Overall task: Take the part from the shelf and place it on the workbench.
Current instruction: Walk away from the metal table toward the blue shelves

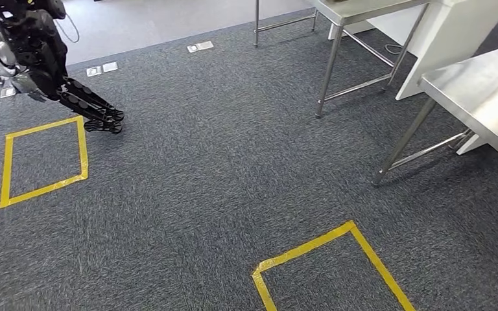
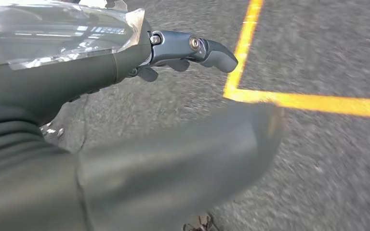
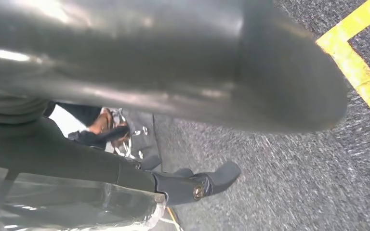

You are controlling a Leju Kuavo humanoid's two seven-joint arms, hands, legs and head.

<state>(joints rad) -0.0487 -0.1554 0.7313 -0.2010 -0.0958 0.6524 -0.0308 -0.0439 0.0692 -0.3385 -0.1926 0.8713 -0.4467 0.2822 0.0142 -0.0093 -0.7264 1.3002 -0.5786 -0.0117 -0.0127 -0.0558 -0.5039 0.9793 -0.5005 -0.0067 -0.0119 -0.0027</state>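
Part, none visible on the carpet or the steel workbench [image 1: 486, 91]. Left hand [image 1: 94, 110] hangs with fingers extended, holding nothing; right hand [image 3: 192, 185] likewise apart. Yellow tape square [image 1: 42, 159] lies beneath the left. Risk, judged: clipping the table legs [image 1: 405, 139] when walking.

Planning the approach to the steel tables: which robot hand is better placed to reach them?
The right robot hand, probably: the steel tables stand on the robot's right in the head view, while the left robot hand hangs far left over the carpet, fingers straight, holding nothing.
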